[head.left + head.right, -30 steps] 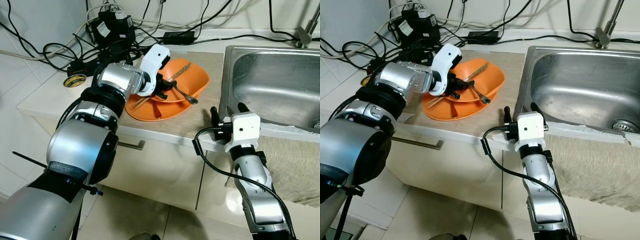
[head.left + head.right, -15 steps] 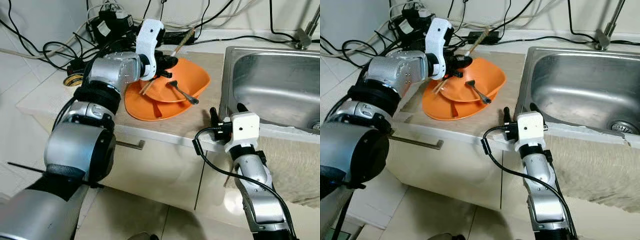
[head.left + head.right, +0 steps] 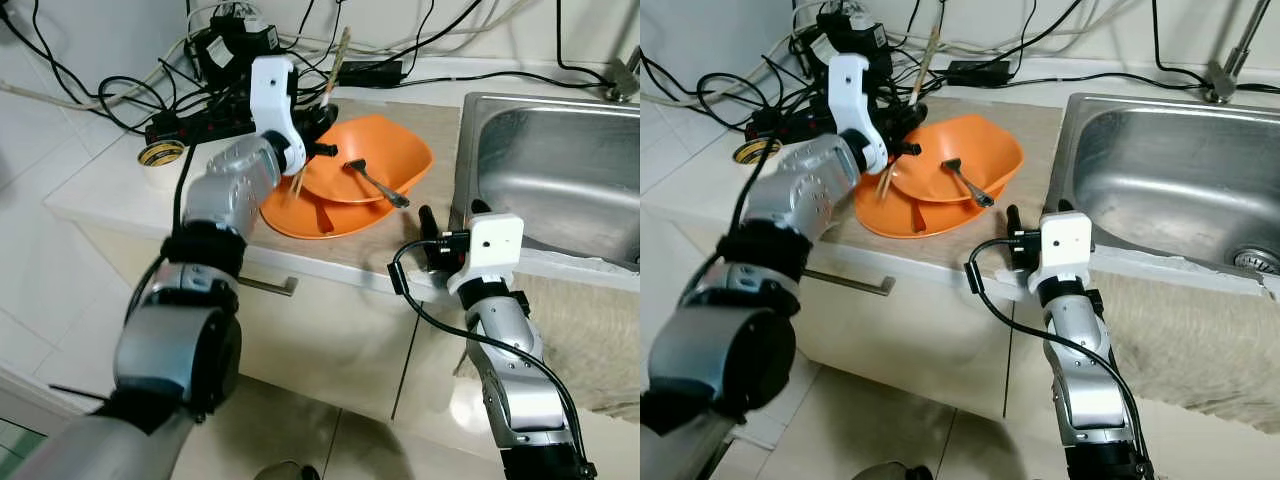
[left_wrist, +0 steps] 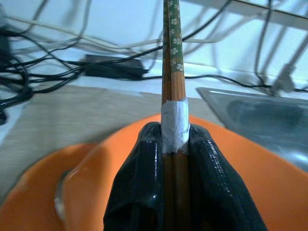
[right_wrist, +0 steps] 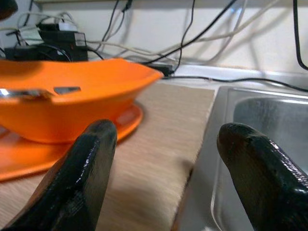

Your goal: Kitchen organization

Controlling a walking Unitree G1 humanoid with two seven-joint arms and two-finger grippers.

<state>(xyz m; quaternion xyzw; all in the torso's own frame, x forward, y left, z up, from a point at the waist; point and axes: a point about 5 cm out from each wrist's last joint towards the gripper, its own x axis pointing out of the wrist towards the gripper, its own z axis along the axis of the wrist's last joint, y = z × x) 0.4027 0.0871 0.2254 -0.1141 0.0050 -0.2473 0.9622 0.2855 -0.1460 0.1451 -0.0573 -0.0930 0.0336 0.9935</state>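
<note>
Wooden chopsticks (image 4: 172, 72) stand clamped in the left gripper (image 4: 174, 144) above the orange bowl (image 3: 385, 165).

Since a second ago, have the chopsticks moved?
Yes. The left gripper has lifted the chopsticks out of the orange bowl; they now stand nearly upright above its rim.

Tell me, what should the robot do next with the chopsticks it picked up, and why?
Probably carry them sideways, clear of the dishes. The left end effector is shut on the chopsticks, which stand nearly upright above the orange bowl, with a fork still inside. The right end effector waits open at the sink edge.
</note>
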